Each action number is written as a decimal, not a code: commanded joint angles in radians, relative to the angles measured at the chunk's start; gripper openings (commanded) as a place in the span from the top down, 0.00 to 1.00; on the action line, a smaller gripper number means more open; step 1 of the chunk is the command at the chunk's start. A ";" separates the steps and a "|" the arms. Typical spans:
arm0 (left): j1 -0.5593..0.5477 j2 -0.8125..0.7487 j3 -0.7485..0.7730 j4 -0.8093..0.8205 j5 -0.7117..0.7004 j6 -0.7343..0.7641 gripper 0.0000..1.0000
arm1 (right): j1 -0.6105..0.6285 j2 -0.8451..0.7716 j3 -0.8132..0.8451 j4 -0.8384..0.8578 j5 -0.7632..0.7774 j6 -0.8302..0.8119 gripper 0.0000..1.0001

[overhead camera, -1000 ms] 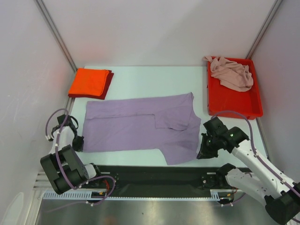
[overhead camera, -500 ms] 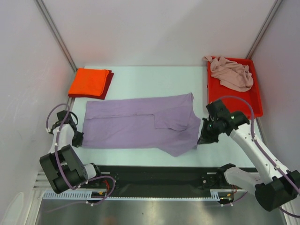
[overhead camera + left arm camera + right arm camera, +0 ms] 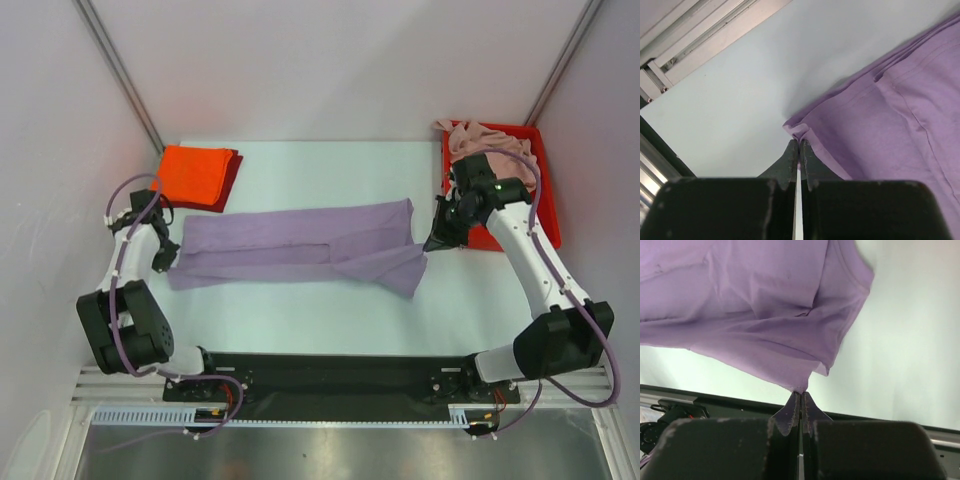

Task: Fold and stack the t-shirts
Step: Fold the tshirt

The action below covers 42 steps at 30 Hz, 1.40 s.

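both arms stretched forward — left gripper (image 3: 799, 146) and right gripper (image 3: 801, 393) clamped tight.

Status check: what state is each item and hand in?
lavender t-shirt: partly folded, pinched at both ends
orange-red t-shirt: folded, stacked on dark red t-shirt
dark red t-shirt: underneath, mostly hidden
pale pink t-shirt: crumpled in red tray
left hand: shut on lavender t-shirt
right hand: shut on lavender t-shirt

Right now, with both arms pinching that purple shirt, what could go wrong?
The left gripper and right gripper each pinch only a sliver of the lavender shirt, so it might slip free. Its right side hangs unevenly, so the fold may land crooked. The right gripper is near the red tray and could bump it.
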 commanded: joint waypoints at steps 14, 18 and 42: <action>-0.077 0.292 0.265 0.012 -0.062 0.137 1.00 | -0.019 0.278 0.261 0.012 0.047 -0.066 1.00; -0.103 0.318 0.285 0.016 -0.060 0.149 1.00 | -0.034 0.295 0.260 -0.007 0.083 -0.075 1.00; -0.127 0.458 0.395 0.018 -0.017 0.149 1.00 | -0.056 0.534 0.432 0.032 0.124 -0.106 1.00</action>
